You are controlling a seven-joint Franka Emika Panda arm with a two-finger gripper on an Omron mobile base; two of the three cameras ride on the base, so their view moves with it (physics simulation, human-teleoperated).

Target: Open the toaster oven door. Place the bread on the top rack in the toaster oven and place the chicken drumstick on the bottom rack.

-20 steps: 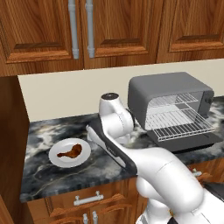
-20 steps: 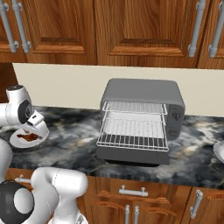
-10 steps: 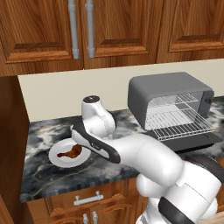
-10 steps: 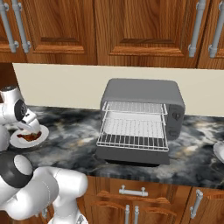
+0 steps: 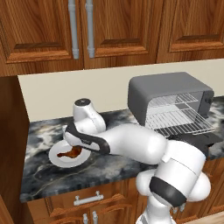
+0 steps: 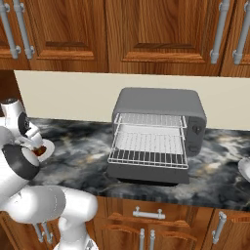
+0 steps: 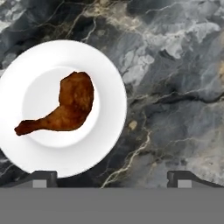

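Note:
The chicken drumstick (image 7: 65,107) lies on a white plate (image 7: 109,78), dark reddish-brown, its thin bone end toward the left of the hand view. My gripper (image 7: 113,178) hovers above it, open and empty, with the drumstick left of its centre line. From the left base view the drumstick (image 5: 72,152) shows just under my hand. The toaster oven (image 5: 168,89) stands at the right with its door (image 5: 197,140) folded down. The top rack (image 6: 149,120) and the bottom rack (image 6: 148,157) are both bare, and the bottom one is slid forward. The bread is out of view.
The plate (image 5: 61,159) rests on dark marbled countertop (image 5: 113,168) near the left wall. Wooden cabinets (image 5: 83,30) hang above, with a cream backsplash behind. My arm reaches across the counter between the plate and the oven. Another white dish (image 6: 245,168) peeks in at the far right.
My arm has swung left from beside the oven to above the plate with the drumstick. The gripper stayed open; the oven and plate have not moved.

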